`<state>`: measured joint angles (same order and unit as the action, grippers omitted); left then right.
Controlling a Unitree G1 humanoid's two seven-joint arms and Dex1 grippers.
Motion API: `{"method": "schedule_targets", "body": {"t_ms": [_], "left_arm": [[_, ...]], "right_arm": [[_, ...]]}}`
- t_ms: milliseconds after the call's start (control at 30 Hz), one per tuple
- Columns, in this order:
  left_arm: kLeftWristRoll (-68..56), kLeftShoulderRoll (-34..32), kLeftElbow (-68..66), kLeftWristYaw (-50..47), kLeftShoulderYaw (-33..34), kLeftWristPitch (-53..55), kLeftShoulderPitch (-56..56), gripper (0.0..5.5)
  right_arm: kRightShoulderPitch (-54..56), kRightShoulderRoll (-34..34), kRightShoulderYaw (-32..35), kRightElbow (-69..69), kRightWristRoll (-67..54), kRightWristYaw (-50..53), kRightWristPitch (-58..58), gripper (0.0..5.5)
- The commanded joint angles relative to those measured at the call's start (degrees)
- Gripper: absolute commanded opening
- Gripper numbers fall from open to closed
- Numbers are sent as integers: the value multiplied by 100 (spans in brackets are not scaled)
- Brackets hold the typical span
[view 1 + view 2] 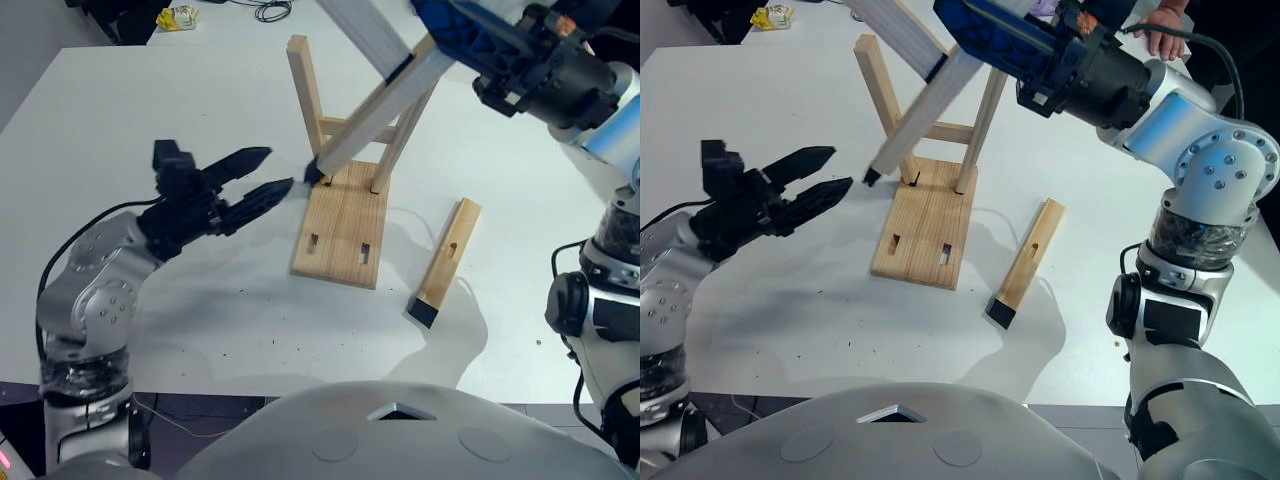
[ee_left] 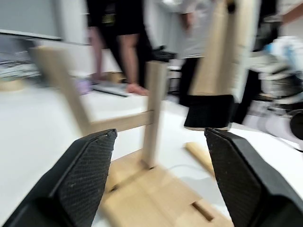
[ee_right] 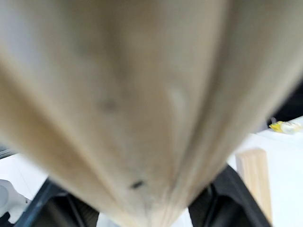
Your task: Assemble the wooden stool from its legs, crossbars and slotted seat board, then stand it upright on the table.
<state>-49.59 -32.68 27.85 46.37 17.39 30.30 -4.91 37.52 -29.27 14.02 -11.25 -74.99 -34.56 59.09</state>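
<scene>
Two black ribbed fingers of the left end effector (image 1: 278, 168) stand spread apart with nothing between them. It hovers well above the white worktop (image 1: 150, 100) just left of the seat board, tips pointing right toward it. The blue-fingered right end effector (image 1: 440, 40), high at the far right, is clamped on the upper part of a pale square-section wooden leg (image 1: 375, 110). A second pale bar (image 1: 360, 25) branches from it toward the far left. The held leg slants from far right down to near left. Its black tip (image 1: 312, 172) hangs in the air, well above the flat rectangular slotted seat board (image 1: 340, 245). The board lies flat at mid worktop, long axis near to far, with two slots open at its near end. From its far end rises a pair of wooden legs (image 1: 305, 85) joined by a short crossbar (image 1: 350, 128). One loose black-tipped leg (image 1: 448, 255) lies flat to the right of the board, apart from it, tip toward the near side. The wood looks light, stiff and smooth, so a grip across flat faces should hold. Held near one end, though, the leg is a long lever and its tip will likely wander. The standing pair seems only seated in slots and could topple if knocked, so steadying the board with the empty end effector seems wise.
</scene>
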Motion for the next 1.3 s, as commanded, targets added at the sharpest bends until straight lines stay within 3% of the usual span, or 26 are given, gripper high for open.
{"method": "schedule_targets", "body": {"t_ms": [33, 167, 267, 433, 900, 1300], "left_arm": [[95, 169, 441, -321, 300, -163, -735, 343], [305, 740, -291, -936, 601, -598, -853, 343], [683, 1456, -717, -1542, 457, -1052, -946, 343], [1050, 2259, -857, -1956, 209, -1651, -1137, 343], [1322, 2468, -1677, -2467, 35, -1702, -607, 343], [1317, 2353, -1835, -2590, 95, -1682, -406, 343]], "right_arm": [[-223, -328, 6, -139, 260, -262, -60, 206], [-970, -958, -591, -545, 1231, -1391, -477, 206], [-1590, -1326, -1038, -774, 1968, -2081, -953, 206], [-2013, -1463, -1043, -945, 2401, -2398, -1322, 206], [-2277, -818, -1102, -1237, 2691, -1885, -1844, 206], [-2657, -743, -1213, -1351, 2887, -1858, -2014, 206]]}}
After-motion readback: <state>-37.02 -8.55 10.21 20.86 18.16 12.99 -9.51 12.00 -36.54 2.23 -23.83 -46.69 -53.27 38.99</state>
